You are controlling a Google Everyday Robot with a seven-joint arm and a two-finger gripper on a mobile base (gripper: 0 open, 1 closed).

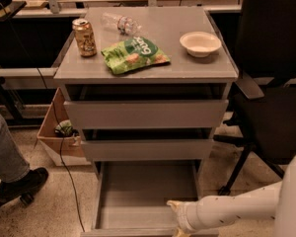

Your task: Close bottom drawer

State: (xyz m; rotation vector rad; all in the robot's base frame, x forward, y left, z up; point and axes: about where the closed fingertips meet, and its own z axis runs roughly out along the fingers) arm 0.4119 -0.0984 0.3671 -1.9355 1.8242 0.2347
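The bottom drawer (138, 191) of the grey cabinet is pulled far out, showing its flat grey tray. Its front panel runs along the lower edge of the camera view. My gripper (176, 216) comes in from the right on a white arm and sits low over the drawer's front right part, right by the front panel. The two drawers above, the top one (145, 113) and the middle one (147, 149), stand slightly open.
On the cabinet top lie a can (84, 37), a plastic bottle (119, 22), a green snack bag (134, 55) and a white bowl (200, 43). A black office chair (269, 102) stands right. A cardboard box (56, 132), a cable and a person's leg (10, 162) are left.
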